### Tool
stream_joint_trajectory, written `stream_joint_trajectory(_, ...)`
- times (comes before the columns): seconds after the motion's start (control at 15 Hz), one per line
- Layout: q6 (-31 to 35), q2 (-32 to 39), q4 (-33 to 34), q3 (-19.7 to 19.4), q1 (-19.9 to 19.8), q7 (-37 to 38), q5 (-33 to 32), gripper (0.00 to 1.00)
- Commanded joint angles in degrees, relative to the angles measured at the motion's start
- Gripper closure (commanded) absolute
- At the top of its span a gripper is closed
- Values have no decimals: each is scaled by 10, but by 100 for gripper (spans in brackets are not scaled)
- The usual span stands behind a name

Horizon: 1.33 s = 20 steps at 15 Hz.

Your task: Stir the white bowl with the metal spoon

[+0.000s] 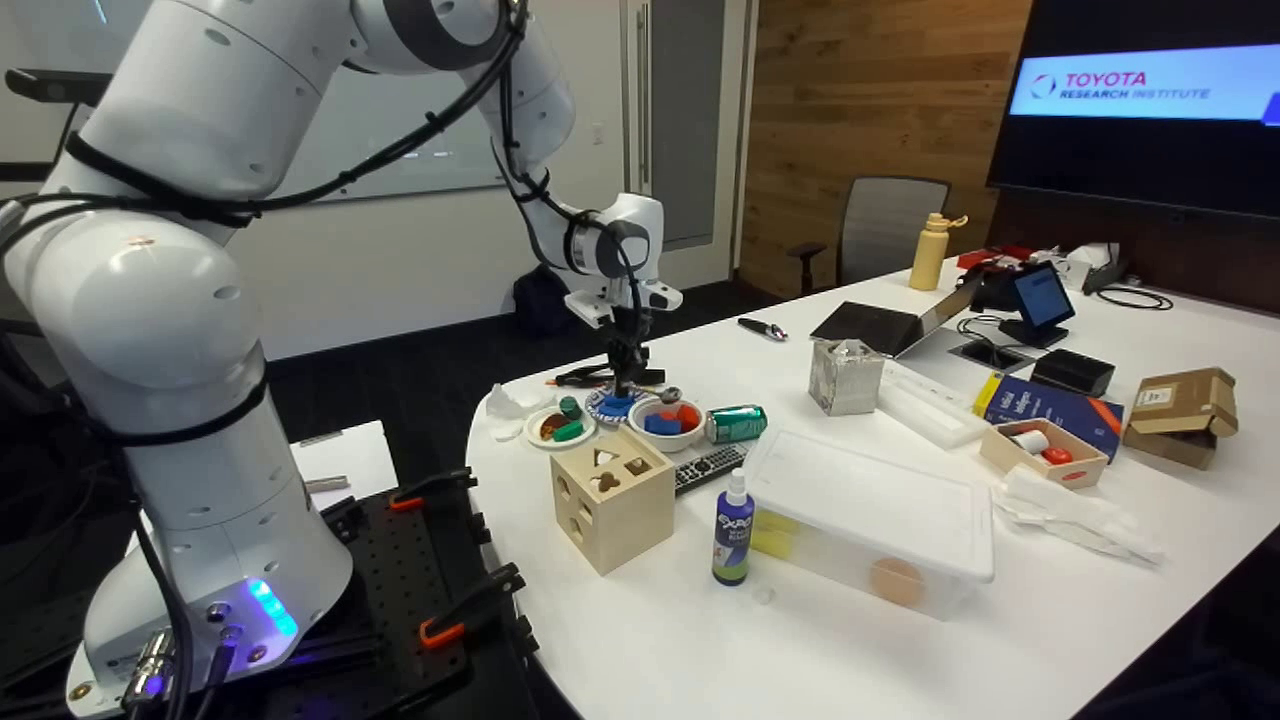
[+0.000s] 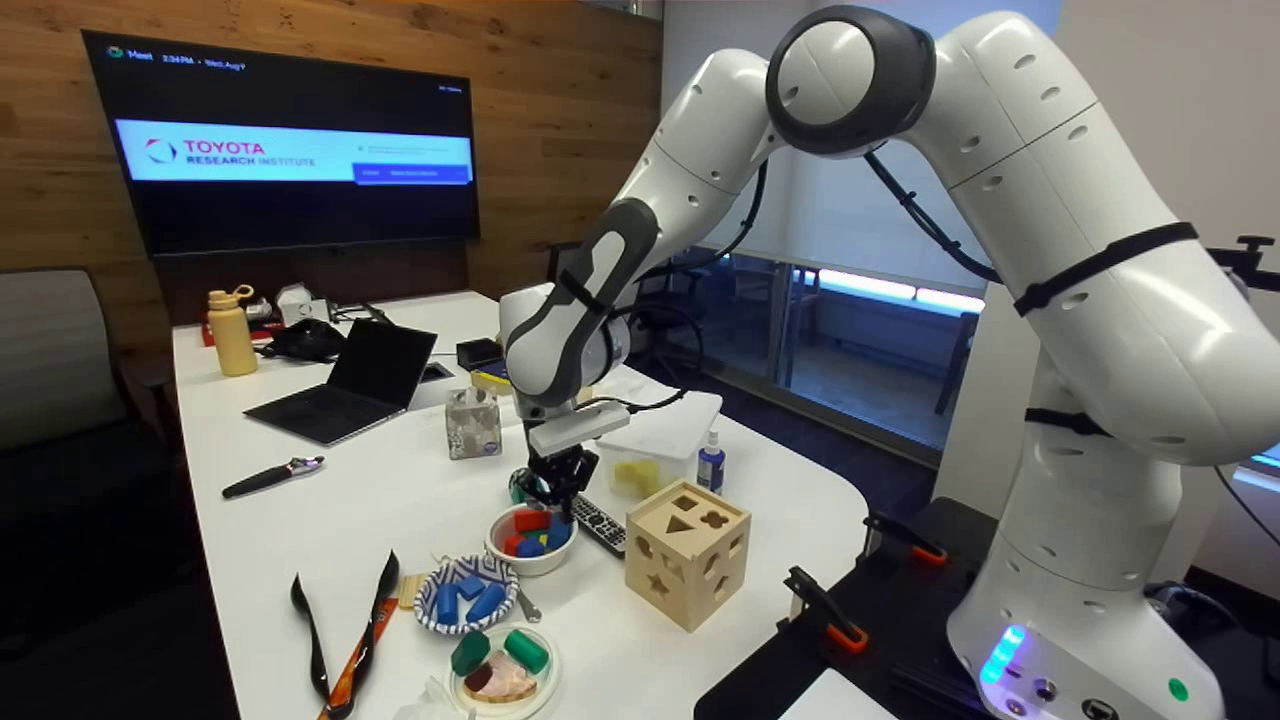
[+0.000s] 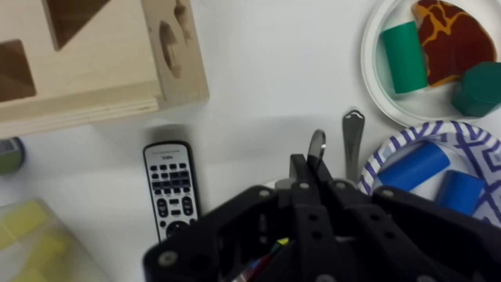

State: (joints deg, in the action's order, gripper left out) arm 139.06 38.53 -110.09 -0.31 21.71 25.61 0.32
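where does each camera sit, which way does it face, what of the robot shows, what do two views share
An exterior view: off the cube side, facing over the table to a door; base, arm and gripper show.
An exterior view: off the plate side, facing over the table to glass panels; base, arm and gripper show.
Wrist view: above the gripper, looking down at cube, remote and plate; only gripper parts show.
Both exterior views share screen and white bowl.

Blocks (image 2: 532,520) in bowl (image 2: 537,567) beside remote (image 2: 602,527)
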Motion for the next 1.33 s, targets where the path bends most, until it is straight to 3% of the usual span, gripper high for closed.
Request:
stream_joint_trajectory(0.0, -57, 20, 18, -3, 3, 24, -20, 99)
stream_joint_trajectory(0.53, -65, 71, 64, 18, -7, 0, -11, 99)
stream_joint_trajectory(1.0, -25, 52, 52, 42, -25, -7, 22, 99)
stream_joint_trajectory(1.27, -29, 38, 45, 22, -7, 17, 4, 99)
